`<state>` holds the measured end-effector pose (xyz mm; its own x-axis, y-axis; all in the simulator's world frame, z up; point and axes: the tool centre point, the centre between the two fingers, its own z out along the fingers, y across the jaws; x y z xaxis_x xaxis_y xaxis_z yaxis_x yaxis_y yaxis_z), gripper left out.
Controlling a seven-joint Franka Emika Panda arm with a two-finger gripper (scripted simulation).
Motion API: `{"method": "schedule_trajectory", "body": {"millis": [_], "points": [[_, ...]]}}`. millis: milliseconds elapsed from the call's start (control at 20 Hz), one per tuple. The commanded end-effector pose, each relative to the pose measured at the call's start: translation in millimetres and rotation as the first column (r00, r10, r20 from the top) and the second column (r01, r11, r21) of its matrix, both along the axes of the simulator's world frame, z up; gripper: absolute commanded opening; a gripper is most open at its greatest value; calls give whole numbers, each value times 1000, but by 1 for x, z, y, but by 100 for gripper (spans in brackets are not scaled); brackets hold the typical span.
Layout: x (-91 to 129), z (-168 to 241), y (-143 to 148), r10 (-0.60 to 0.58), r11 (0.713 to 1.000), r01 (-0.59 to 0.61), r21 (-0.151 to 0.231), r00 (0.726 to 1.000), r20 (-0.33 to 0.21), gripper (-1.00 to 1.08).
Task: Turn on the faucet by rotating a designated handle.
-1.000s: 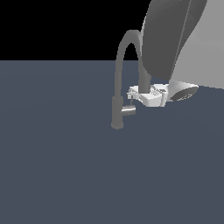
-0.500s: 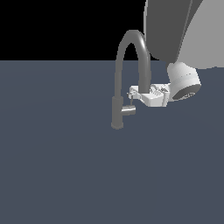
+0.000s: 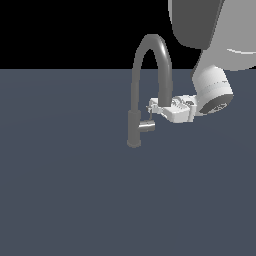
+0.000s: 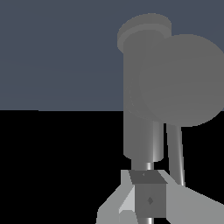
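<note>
Handle [image 3: 146, 126]: short silver stub jutting from the faucet's [image 3: 135, 100] thick base column toward the exterior view's right, low on the column. A thin pin-like lever [image 3: 149, 114] rises from its outer end. Faucet stands upright on the flat slate-grey surface [image 3: 65, 190], its spout arching over and down to the exterior view's right.

Gripper [image 3: 153, 110] reaches in horizontally from the exterior view's right, fingertips at the pin lever, just above the stub. Whether the jaws are pinching the pin or merely beside it: cannot tell.

Wrist view: one finger [image 4: 148, 199] sits against a thin shiny rod, the stub's round end face [image 4: 183, 81] looming close beyond.
</note>
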<state>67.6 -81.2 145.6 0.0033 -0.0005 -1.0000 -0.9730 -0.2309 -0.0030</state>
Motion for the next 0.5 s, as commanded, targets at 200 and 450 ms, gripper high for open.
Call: {"method": "schedule_trajectory", "body": {"millis": [200, 450], "points": [[-6, 0, -2, 0, 1000, 0, 0, 1000, 0, -100], [-16, 0, -4, 1, 1000, -1, 0, 1000, 0, -100]]}}
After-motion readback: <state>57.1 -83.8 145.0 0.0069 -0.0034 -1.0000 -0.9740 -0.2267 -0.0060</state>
